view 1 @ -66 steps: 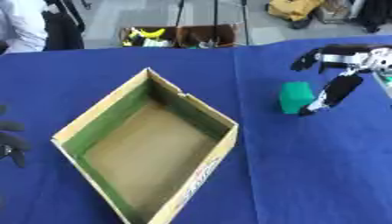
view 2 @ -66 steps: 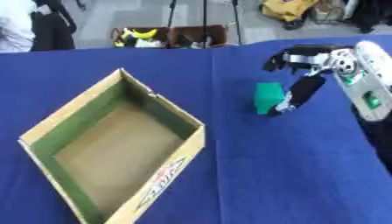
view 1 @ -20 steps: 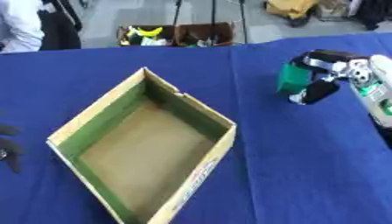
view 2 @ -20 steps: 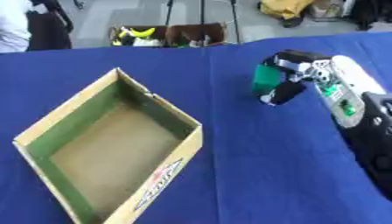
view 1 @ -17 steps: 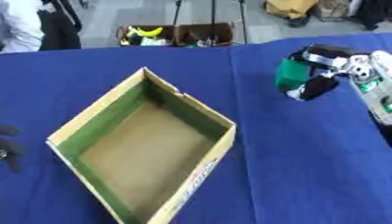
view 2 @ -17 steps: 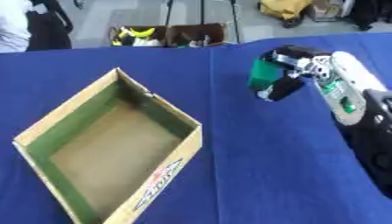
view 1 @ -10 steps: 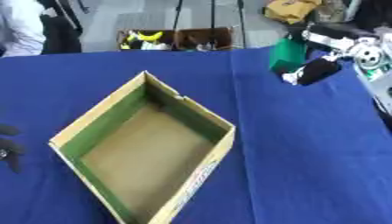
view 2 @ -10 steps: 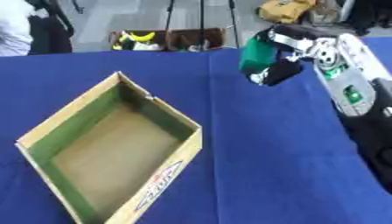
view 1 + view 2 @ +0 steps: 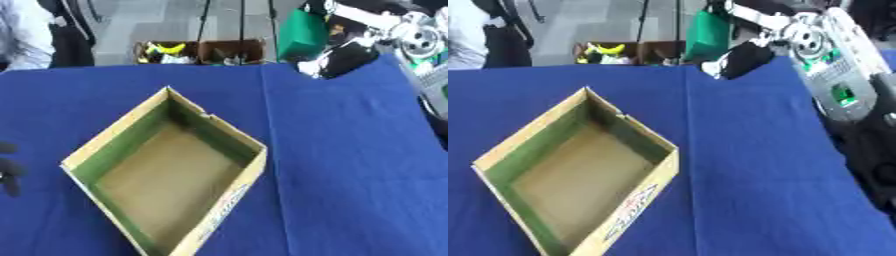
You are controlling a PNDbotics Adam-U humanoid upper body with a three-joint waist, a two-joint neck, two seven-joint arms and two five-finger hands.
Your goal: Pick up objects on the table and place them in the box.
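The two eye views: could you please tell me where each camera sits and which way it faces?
Left eye view: in the head, looking down at the blue table and cardboard box; the left hand shows at the left edge, the right hand at the top.
Right eye view: beside it, same aim; more of the right arm shows.
Shared: the right hand holding a green object above the table, and the box.

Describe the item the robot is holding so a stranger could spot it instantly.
Start at the open cardboard box on the blue table. Look above its far right side, to the right hand raised over the table's far edge. The green block in its fingers is the only solid green thing aloft.
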